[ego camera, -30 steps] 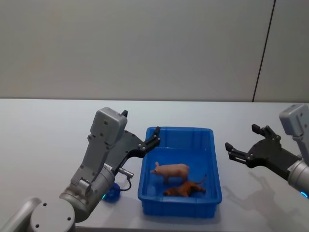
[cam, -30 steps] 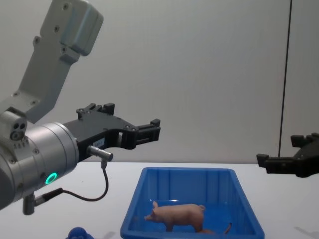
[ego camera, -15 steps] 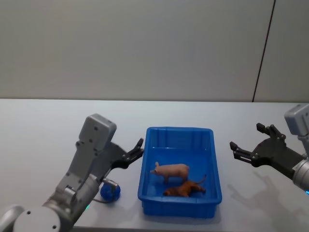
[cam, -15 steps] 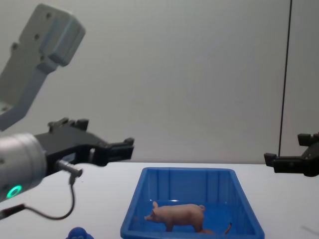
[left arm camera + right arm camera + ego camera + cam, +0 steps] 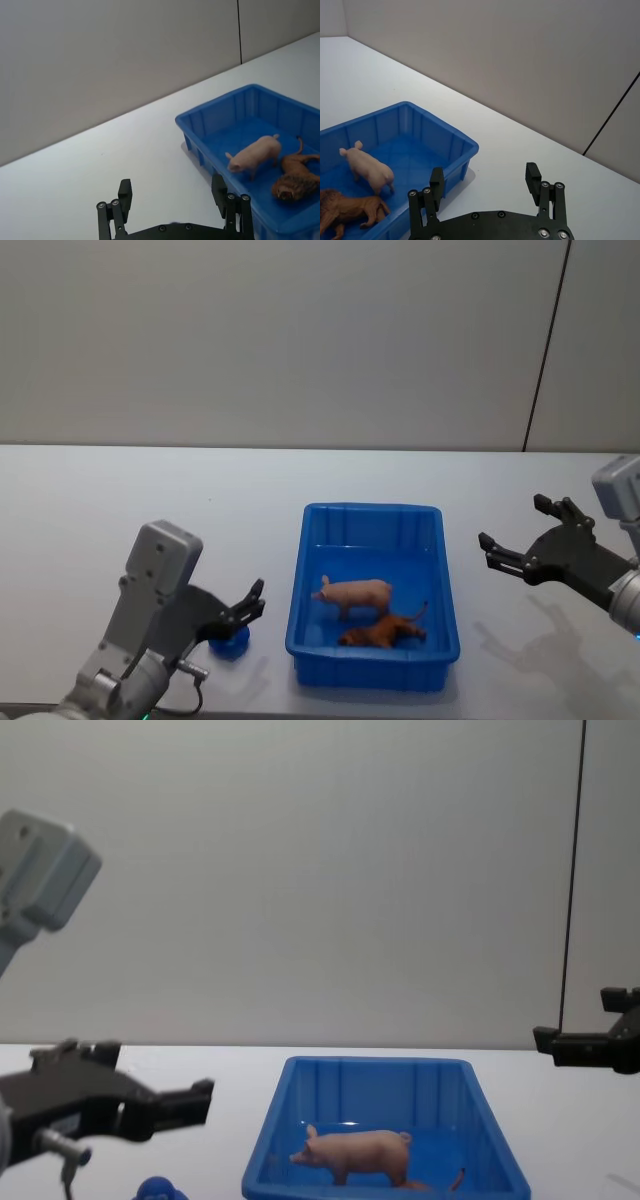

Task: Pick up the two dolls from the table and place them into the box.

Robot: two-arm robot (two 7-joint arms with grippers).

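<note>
Head view sets the blue box point(image 5: 373, 595) at lower centre of the frame on the white tabletop point(image 5: 100, 500), with the pink pig point(image 5: 352, 594) standing inside it and a brown lion figure point(image 5: 383, 631) lying just below the pig, near the box's lower wall. At lower left, the left gripper point(image 5: 243, 610) has its jaws spread apart directly over the small dark-blue toy point(image 5: 230, 642), which sits on the tabletop just left of the box's lower left corner, partly hidden by the jaws; they are not touching it. At the right edge of the frame the right gripper point(image 5: 520, 540) hangs with its jaws released, well apart from the box. The chest view shows the pig from the side, upright on its legs in the box, gives of the lion little more than a tail tip at the bottom of the frame, and shows the blue toy as a rounded top at the bottom edge, below the left gripper's dark jaws. The left wrist view looks past its open fingers point(image 5: 123, 194) toward the box, where the lion's maned head faces the camera beside the pig. The right wrist view sees the same two animals at its lower left, beyond its own parted fingers point(image 5: 436, 180).
</note>
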